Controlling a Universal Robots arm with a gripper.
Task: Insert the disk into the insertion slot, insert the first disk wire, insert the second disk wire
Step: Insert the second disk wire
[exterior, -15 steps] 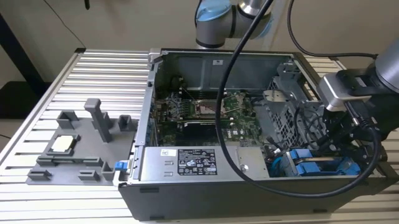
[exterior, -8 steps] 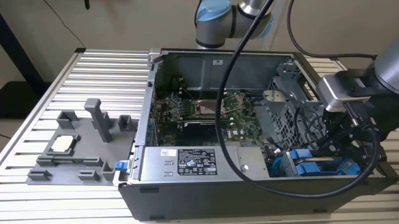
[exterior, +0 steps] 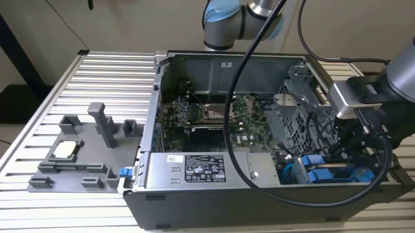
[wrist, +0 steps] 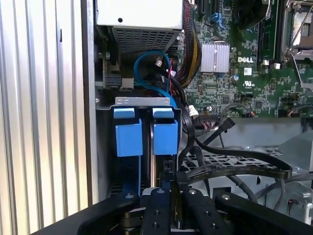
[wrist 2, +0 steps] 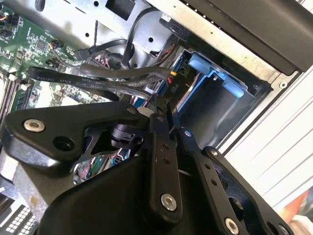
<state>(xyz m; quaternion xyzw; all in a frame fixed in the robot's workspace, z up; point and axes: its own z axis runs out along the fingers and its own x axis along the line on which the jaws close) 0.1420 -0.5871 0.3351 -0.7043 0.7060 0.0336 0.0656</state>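
Exterior view, from its left to its right. A grey fixture tray (exterior: 71, 160) with upright posts rests on the slatted table (exterior: 97, 73), beside the open computer case (exterior: 259, 145). Inside the case lie the green motherboard (exterior: 220, 119) and, toward the front, the silver labelled power supply (exterior: 207, 170). At the exterior view's right, the arm (exterior: 389, 87) reaches down into the case's front corner, above two blue-framed carriers (exterior: 324, 170) that stand side by side in the slot (exterior: 295, 177). A thick black cable (exterior: 259, 73) loops from the arm across the case.

First wrist view. The two blue frames, the disk (wrist: 166, 134) and the other carrier (wrist: 128, 134), sit upright and parallel, both seated in the dark metal bay. A blue wire (wrist: 146, 63) curls above them near the power supply. The gripper (wrist: 171, 196) sits directly at the disk's end, its black fingers (wrist: 157, 210) drawn nearly together around a thin dark part that cannot be identified.

Second wrist view. The fingers (wrist 2: 164, 147) are again close together, with black flat cables (wrist 2: 98, 78) bundled just beyond their tips and a blue frame (wrist 2: 210, 68) in the bay nearby. Whether the fingers grip a wire connector cannot be told.
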